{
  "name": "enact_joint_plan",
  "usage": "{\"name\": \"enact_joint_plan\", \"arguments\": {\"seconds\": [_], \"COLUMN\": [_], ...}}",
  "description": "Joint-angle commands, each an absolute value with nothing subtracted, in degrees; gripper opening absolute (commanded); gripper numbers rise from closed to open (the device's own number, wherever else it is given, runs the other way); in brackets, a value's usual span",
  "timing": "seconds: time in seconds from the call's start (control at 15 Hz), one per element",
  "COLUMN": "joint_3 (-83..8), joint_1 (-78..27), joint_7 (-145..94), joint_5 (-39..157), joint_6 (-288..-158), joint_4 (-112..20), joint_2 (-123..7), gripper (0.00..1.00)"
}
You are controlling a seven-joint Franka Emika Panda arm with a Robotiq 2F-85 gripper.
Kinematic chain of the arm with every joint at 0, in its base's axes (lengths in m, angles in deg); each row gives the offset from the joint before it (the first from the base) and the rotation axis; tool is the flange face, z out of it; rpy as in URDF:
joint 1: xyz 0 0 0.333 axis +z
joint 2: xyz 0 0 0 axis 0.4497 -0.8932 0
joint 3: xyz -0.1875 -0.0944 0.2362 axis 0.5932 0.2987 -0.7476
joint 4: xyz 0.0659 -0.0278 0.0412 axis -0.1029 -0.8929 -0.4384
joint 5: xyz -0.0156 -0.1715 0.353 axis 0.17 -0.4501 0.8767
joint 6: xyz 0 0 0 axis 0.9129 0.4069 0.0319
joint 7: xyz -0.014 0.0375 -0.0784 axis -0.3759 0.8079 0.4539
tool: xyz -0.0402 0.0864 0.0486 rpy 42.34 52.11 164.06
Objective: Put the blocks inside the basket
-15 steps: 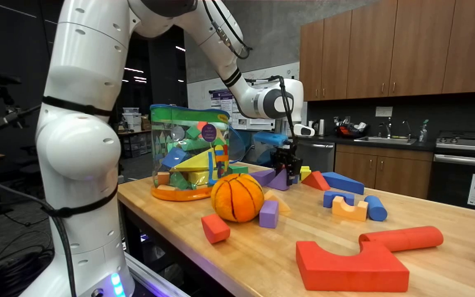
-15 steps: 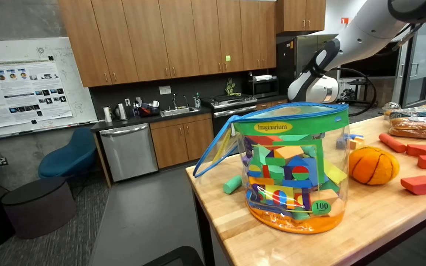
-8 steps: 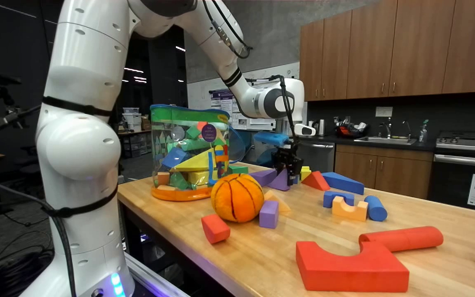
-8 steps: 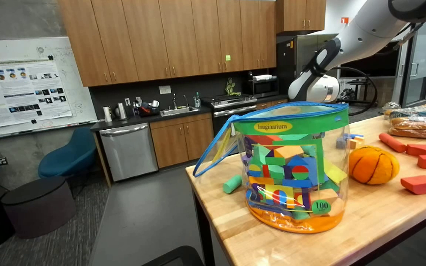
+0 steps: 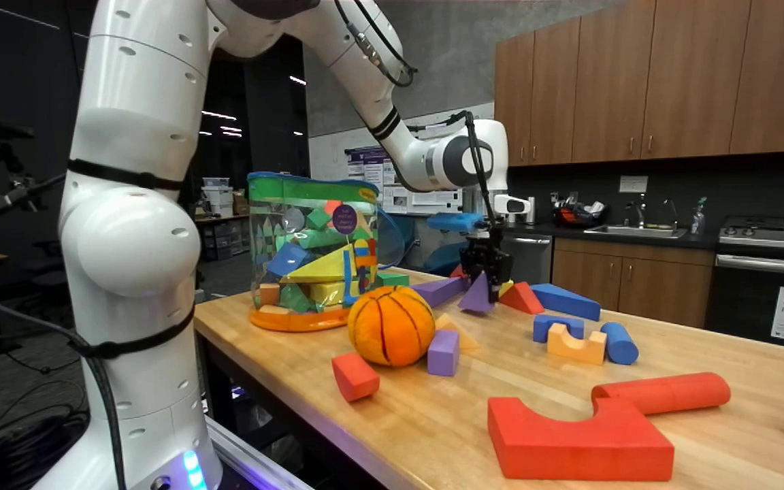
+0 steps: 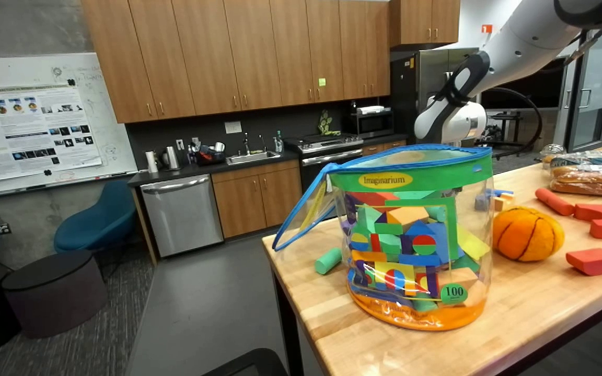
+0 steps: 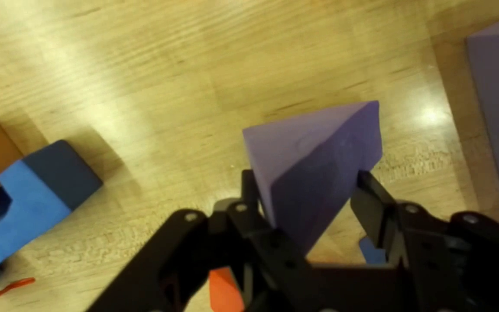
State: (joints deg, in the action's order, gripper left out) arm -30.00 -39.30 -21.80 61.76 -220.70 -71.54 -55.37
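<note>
Blocks of mixed shapes and colours lie scattered over a long wooden table. A white robot arm rises beside the table and reaches across it. Near the table's corner stands the basket, a clear drum with a green band and orange base; many blocks are already inside, and its blue-edged flap hangs to one side, so the mouth appears open. An orange ball, not part of the job, sits near the basket. At the arm's end, the black gripper has its fingers drawn in against both sides of a purple triangular block, apparently holding it, outside the basket. Over the past half second the arm has shifted in both exterior views, perhaps slightly upward, and the block has travelled with the gripper; basket and ball have stayed put. That suggests a working grip and the start of a carry, with this block yet to be delivered. Whether it is clear of the table cannot be told. Next likely comes a lift over the basket's top; the block's sloping faces could let it slip on the way.
</note>
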Motion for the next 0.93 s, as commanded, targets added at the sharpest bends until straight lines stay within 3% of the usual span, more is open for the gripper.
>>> {"name": "enact_joint_plan", "arguments": {"seconds": [0.0,0.47,0.87], "joint_3": [-30.3,-34.8,-37.6], "joint_1": [-35.9,-29.4,-31.2], "joint_7": [-13.1,10.8,25.6], "joint_5": [61.2,58.2,53.0], "joint_6": [-219.6,-218.8,-219.2], "joint_4": [-74.3,-77.8,-83.9], "joint_2": [-49.1,-39.6,-29.1], "gripper": [0.31,0.31,0.31]}}
